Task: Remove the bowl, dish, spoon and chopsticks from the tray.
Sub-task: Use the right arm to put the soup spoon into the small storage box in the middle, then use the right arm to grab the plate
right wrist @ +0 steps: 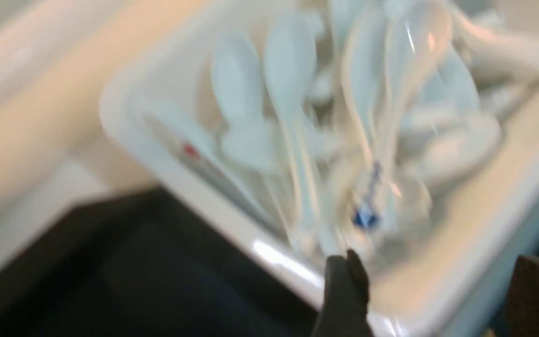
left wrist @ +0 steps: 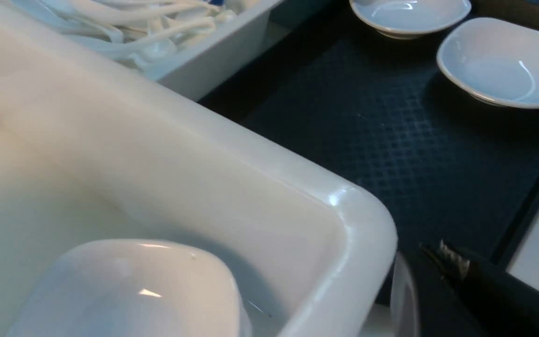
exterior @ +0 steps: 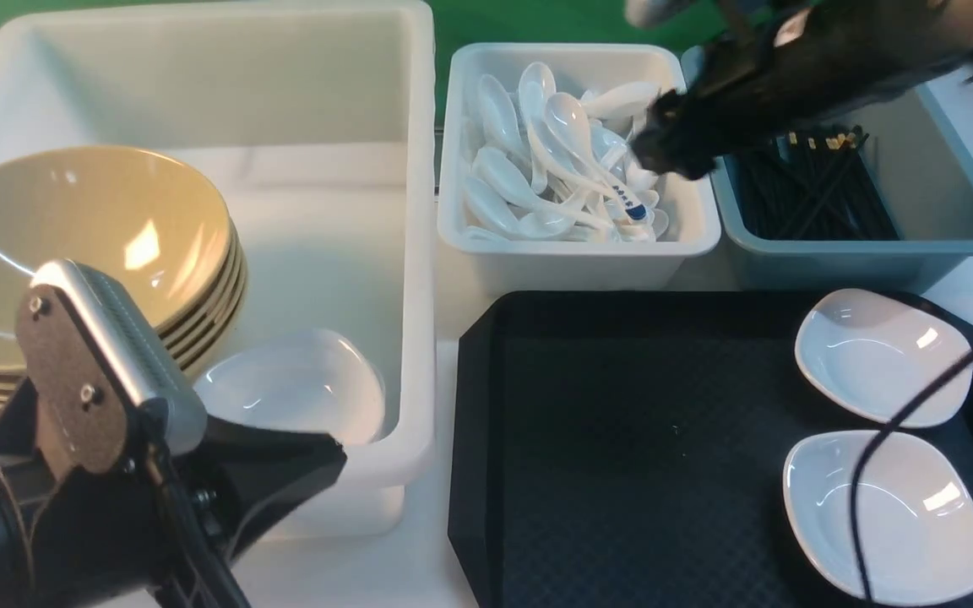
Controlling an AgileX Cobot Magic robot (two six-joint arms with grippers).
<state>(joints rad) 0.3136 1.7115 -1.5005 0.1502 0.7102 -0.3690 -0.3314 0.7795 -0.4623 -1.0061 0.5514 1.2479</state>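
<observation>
White tabletop [exterior: 432, 557] before a green backdrop [exterior: 537, 21], seen from the front and from both wrists. Large black rectangular plastic tray [exterior: 622, 439], with cut corners, raised rim and diamond-textured floor, lies at the near right. On its right side rest two small white rounded-square ceramic dishes, the far dish [exterior: 883, 355] and the near dish [exterior: 888, 515], close together but not touching.

White ceramic soup spoon [exterior: 626, 201] with a blue handle tip lies on top of a heap of plain white spoons [exterior: 512, 169] in a small white plastic tub [exterior: 579, 262] just beyond the tray's far edge. Long thin black chopsticks [exterior: 807, 186] with gold bands lie heaped in a blue-grey plastic tub [exterior: 833, 257] just beside the spoon tub, on its right; single pairs cannot be told apart. Wide, glossy mustard-yellow bowl [exterior: 81, 228] sits topmost on a stack of like bowls at the left of a large white plastic tub [exterior: 421, 253], which stands left of the tray. On the floor of that tub, beside the stack, lies a third white dish [exterior: 292, 388].

Over the right rim of the spoon tub hangs the right gripper [right wrist: 438, 271]. Its two dark fingers [right wrist: 344, 290] are spread wide with nothing between them, and the blue-tipped spoon lies free beneath. By the near right corner of the large tub sits the left gripper [left wrist: 447, 262], jaws closed; it pinches nothing.
</observation>
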